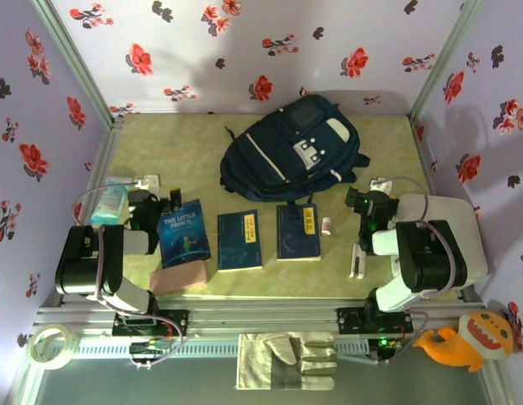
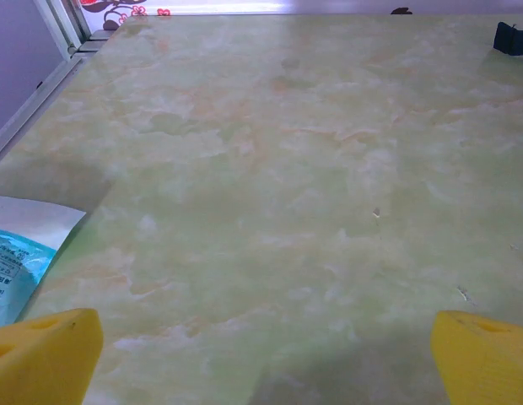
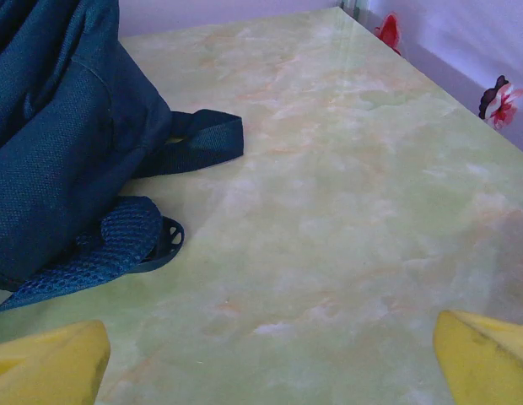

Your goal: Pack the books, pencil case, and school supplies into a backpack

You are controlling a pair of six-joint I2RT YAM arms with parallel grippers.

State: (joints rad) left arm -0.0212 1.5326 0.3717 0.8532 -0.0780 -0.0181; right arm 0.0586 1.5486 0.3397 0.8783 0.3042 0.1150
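Gaping wide over the table [image 2: 287, 169], left gripper [image 2: 263, 364] and right gripper [image 3: 267, 363] (both empty, touching nothing).

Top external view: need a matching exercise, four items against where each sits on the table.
Items:
1. backpack
2. The Little Prince book
3. pink pencil case
4. small white tube

Places:
A. just right of the right-hand navy book
B. far middle of the table
C. left end of the book row
D. on the near side of the illustrated book

Pairs: 1-B, 2-C, 3-D, 4-A
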